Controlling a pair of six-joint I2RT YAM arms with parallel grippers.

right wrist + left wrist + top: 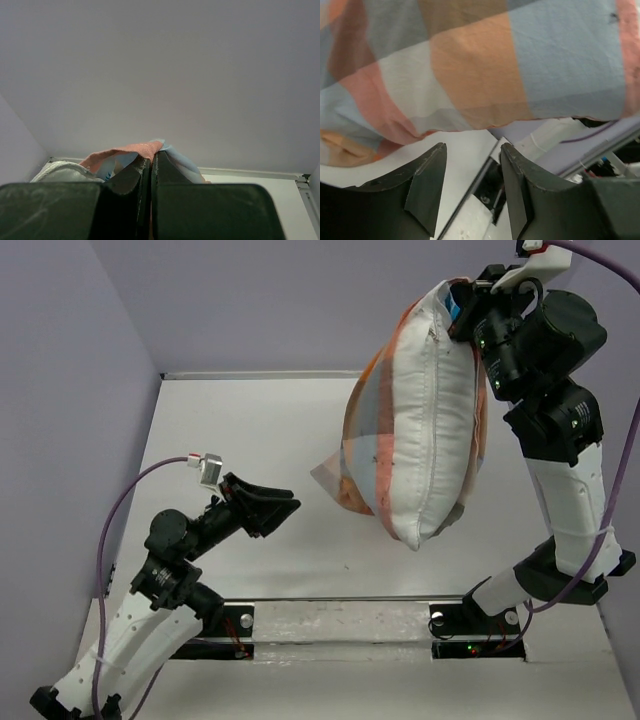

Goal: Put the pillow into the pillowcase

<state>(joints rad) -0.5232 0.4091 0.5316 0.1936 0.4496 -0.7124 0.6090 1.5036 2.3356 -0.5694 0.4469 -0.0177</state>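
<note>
Observe the white table (250, 440) beneath both arms. The pillow (430, 430) hangs lengthwise in the air at the right of the top view, with its seamed edge facing the camera and its white lower end exposed. The checked pillowcase (365, 430) lies against the pillow's left and rear sides, and one loose corner sticks out at lower left. You cannot tell how far the pillow sits inside it. The raised right arm carries the bundle from its top end. The right claw (465, 315) is closed there, and the right wrist view shows orange and blue pillowcase fabric pinched between its fingers. You cannot tell whether the pillow is pinched as well. The left claw (283, 508) sits low and to the left, apart from the bundle. Its fingers are spread and hold nothing, and they point roughly level toward the pillowcase. A small blue tag (455, 310) shows beside the right claw.
</note>
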